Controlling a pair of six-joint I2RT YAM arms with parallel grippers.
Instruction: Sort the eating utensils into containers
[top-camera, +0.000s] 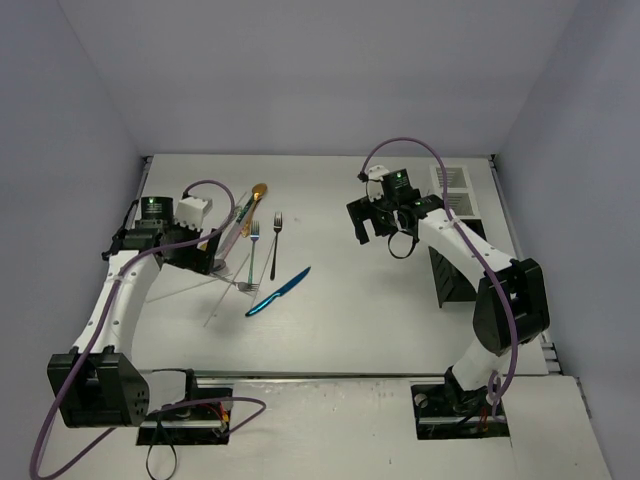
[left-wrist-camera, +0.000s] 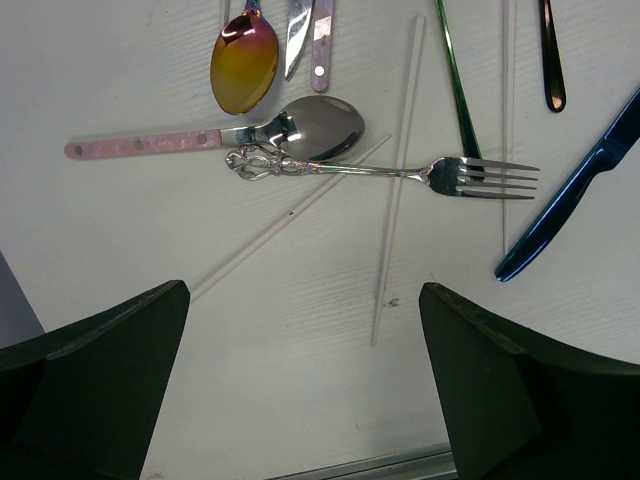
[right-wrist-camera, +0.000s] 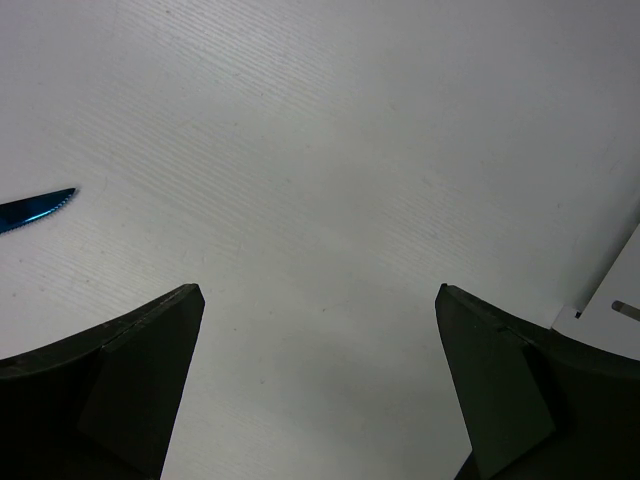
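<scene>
A: Eating utensils (top-camera: 252, 248) lie loose on the table (top-camera: 380, 330), bunched beside the blue knife (top-camera: 279, 292). Slim pieces, mostly shiny metal.

B: Counts? We get two knives, two spoons, three forks, three pale sticks (left-wrist-camera: 393, 240).

A: Same here. The left wrist view gives the detail. The gold spoon (left-wrist-camera: 244, 68) has an iridescent bowl, and the silver spoon (left-wrist-camera: 318, 128) has a speckled pink handle. The ornate silver fork (left-wrist-camera: 400, 172) touches that spoon's bowl with its handle and crosses more than one stick. The green-handled fork (left-wrist-camera: 455, 90) and dark fork (left-wrist-camera: 550, 60) show only stems there, both nearer the blue knife than the spoons are.

B: The top edge of that view also has a second pink handle (left-wrist-camera: 322, 45) and a blade tip (left-wrist-camera: 297, 35). We cannot tell what the handle belongs to.

A: The top view best shows the containers. There are two, the white one (top-camera: 455, 185) and the black one (top-camera: 448, 275), both slatted and well right of the blue knife.

B: The right wrist view catches just the blue knife's serrated tip and a white corner.

A: For the left gripper (left-wrist-camera: 305, 300), we see it over the spoons, left of the blue knife. Its fingers are spread wide with nothing between them. The right gripper (right-wrist-camera: 320, 292) is between the knife and the containers, fingers also wide apart and holding nothing.
</scene>
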